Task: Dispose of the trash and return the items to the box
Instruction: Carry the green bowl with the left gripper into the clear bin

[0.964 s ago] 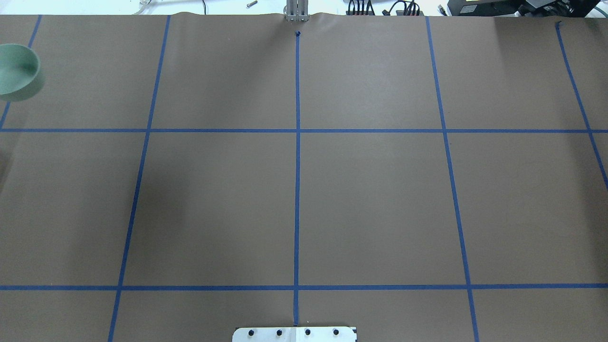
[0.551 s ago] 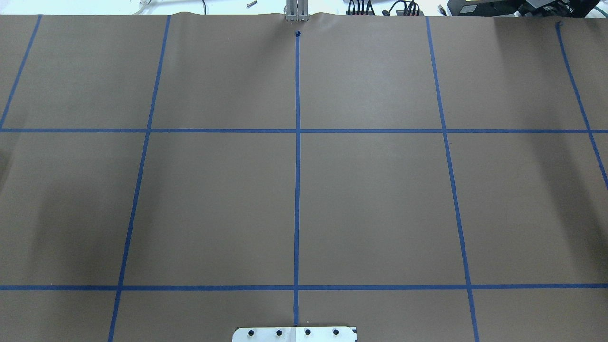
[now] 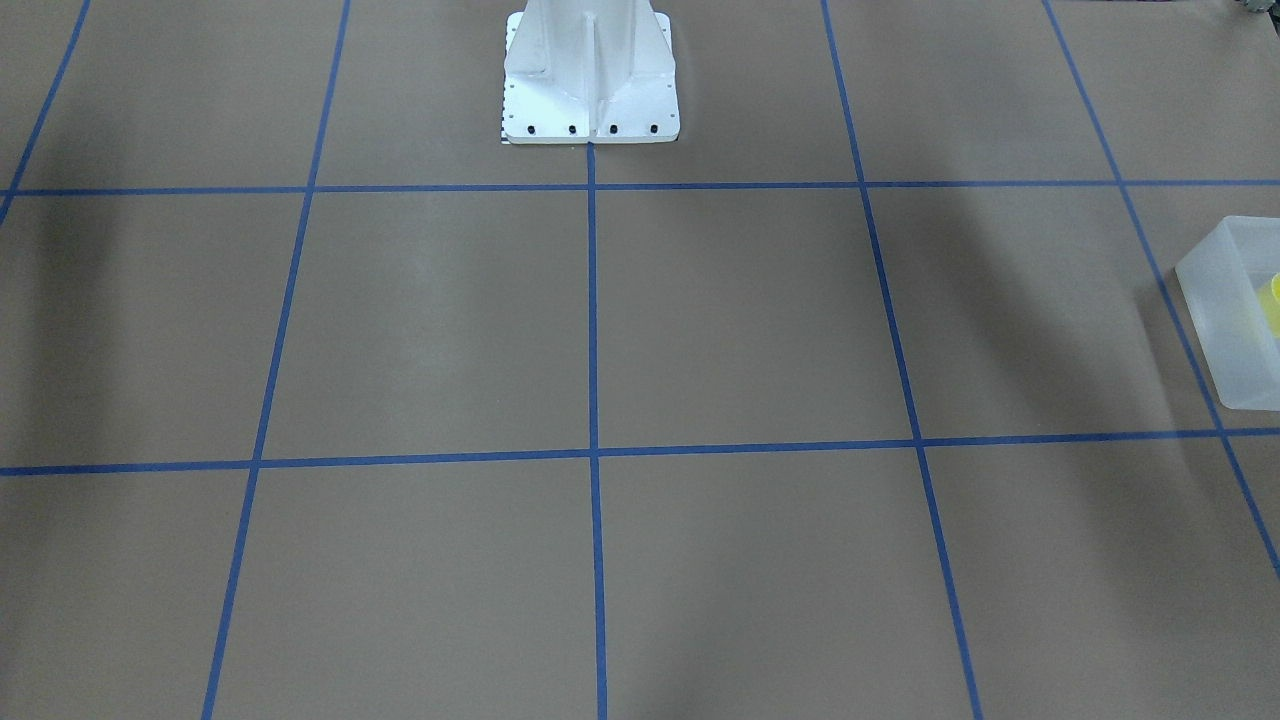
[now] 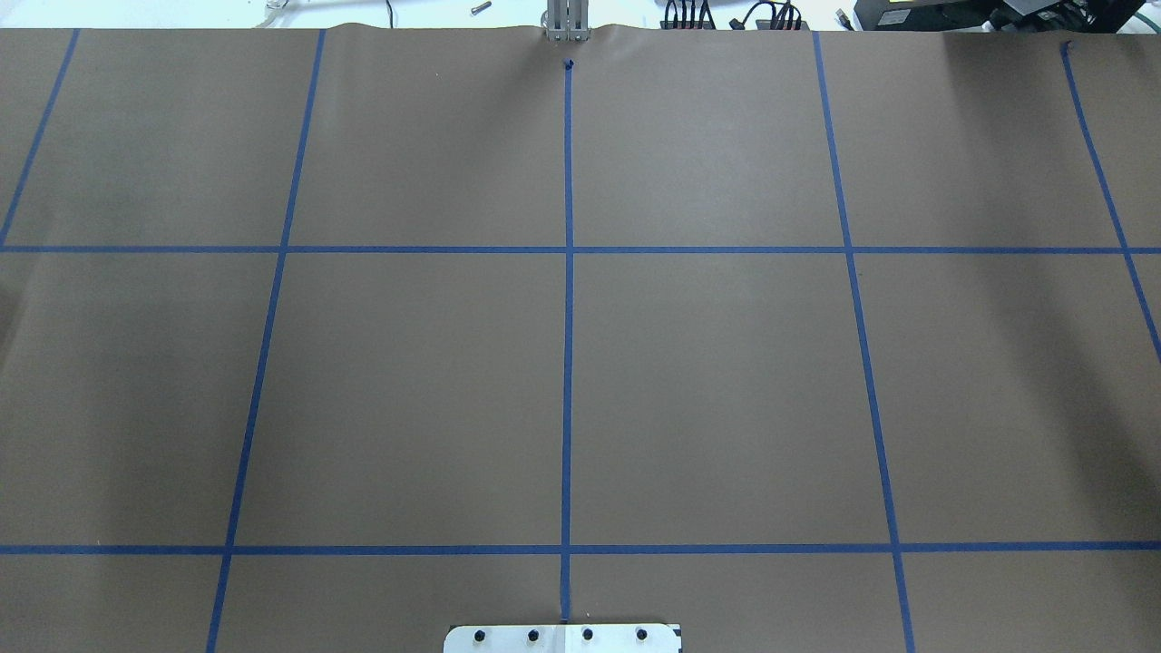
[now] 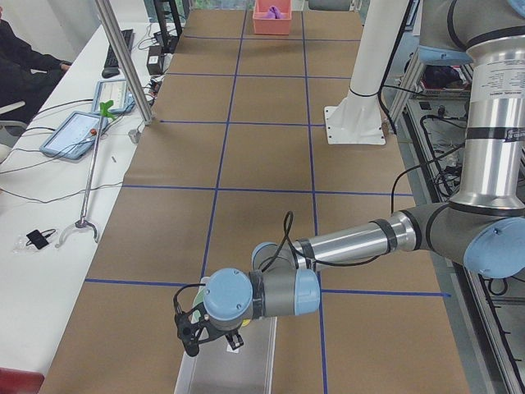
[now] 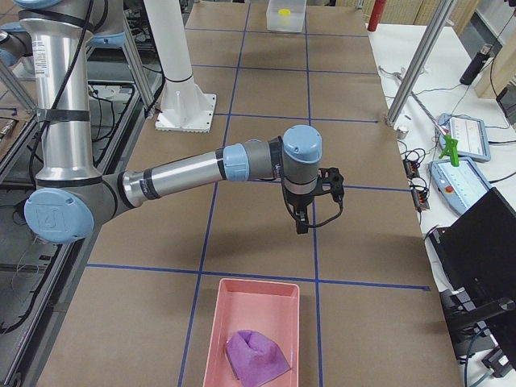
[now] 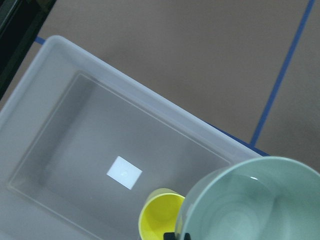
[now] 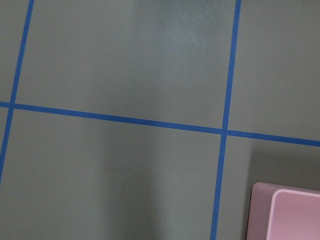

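Observation:
The translucent frosted box (image 7: 125, 85) fills the left wrist view, and a small yellow cup (image 7: 157, 217) stands inside it. A pale green bowl (image 7: 260, 205) hangs close under the left wrist camera, over the box's corner. In the exterior left view my left gripper (image 5: 212, 341) is right above the box (image 5: 246, 369), shut on the bowl's rim. The box (image 3: 1225, 320) and cup (image 3: 1274, 300) show at the front-facing view's right edge. My right gripper (image 6: 300, 222) hangs over bare table near a pink tray; it is open.
The pink tray (image 6: 250, 294) with a purple cloth (image 6: 256, 355) in it lies at the table's right end; its corner shows in the right wrist view (image 8: 285, 210). The white robot base (image 3: 590, 90) stands at the middle. Blue tape lines grid the brown table.
A second ago the green bowl was at the overhead view's far left edge; it has since moved left out of that view.

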Controlling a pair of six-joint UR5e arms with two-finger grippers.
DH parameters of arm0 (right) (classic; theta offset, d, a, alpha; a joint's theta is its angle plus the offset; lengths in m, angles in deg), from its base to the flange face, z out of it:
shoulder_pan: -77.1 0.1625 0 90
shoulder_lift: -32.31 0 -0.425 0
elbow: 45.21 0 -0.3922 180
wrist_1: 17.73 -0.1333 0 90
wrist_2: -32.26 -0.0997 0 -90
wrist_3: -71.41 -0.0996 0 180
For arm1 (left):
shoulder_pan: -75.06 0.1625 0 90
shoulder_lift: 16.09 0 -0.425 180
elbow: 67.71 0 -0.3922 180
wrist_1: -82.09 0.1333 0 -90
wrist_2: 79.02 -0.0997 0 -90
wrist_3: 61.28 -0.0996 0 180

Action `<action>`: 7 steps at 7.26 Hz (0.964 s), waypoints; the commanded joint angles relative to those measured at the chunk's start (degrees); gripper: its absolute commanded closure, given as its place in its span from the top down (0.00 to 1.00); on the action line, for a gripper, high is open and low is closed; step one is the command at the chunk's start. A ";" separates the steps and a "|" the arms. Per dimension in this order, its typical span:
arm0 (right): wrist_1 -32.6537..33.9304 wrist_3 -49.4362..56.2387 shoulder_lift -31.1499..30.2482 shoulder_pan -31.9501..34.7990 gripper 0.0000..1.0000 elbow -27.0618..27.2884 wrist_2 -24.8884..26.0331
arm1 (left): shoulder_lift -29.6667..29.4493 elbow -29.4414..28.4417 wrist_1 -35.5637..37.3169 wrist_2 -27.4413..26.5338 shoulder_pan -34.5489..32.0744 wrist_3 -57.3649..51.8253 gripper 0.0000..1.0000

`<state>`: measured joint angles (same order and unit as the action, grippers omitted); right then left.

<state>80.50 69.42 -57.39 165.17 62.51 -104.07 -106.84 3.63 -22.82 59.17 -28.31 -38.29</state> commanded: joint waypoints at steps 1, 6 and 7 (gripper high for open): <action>-0.06 -0.99 0.04 -0.88 1.00 0.55 -0.16 | -0.39 -7.06 -6.33 -0.29 -0.16 1.62 0.00; 0.03 -0.99 -0.57 -1.76 1.00 1.52 -1.04 | -1.45 -14.47 -10.39 -4.25 -0.07 1.62 0.00; 0.03 -1.17 -0.57 -1.85 1.00 1.43 -1.30 | -1.53 -14.47 -12.22 -4.34 -0.07 1.62 0.00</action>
<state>80.53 68.38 -57.93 163.44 63.98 -105.14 -108.30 -10.55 -33.39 55.04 -28.40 -36.67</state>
